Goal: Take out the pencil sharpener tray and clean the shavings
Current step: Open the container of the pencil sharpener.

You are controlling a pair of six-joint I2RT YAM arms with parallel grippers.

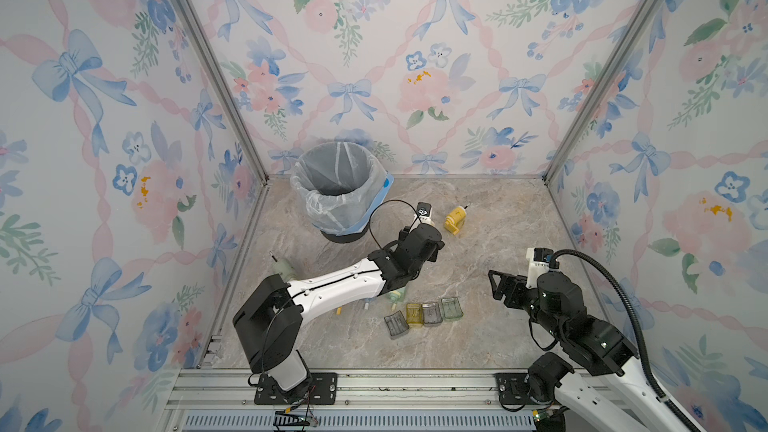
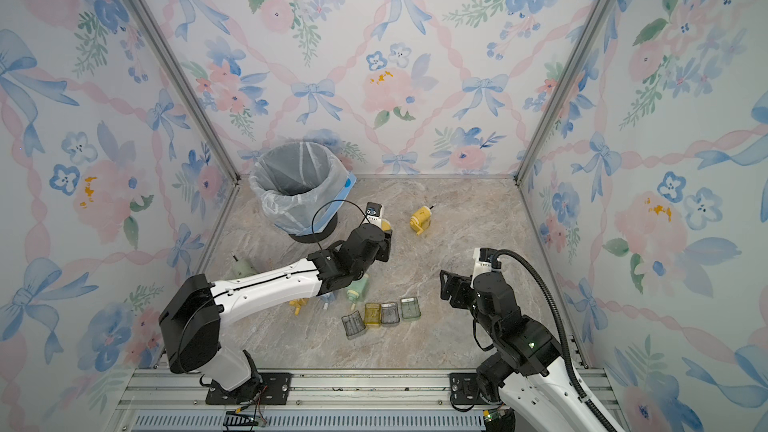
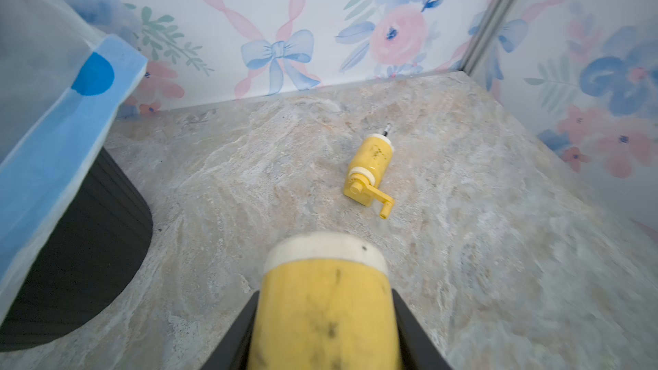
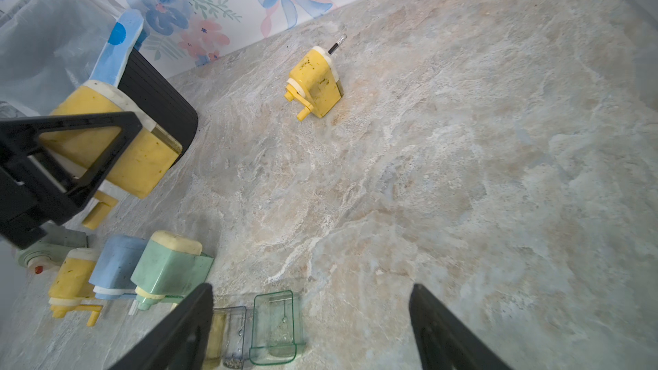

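While in left pincer (image 3: 324,297), yellow sharpener (image 3: 325,332) half-hidden.

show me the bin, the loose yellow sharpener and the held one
bin (image 1: 332,209), in a top view, front wall
loose sharpener (image 1: 455,222), in a top view, body
held sharpener (image 3: 324,315), left wrist view, body

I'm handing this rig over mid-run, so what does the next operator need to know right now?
Left gripper: shut on a yellow sharpener, held near the bin; its tray looks still in.
Right gripper: open, empty, above the trays.
Done: four trays lie in a row on the table; one grey tray shows some bits.
Left: pull the held sharpener's tray and tip it into the bin. The second yellow sharpener, lying farther back, is probably next.
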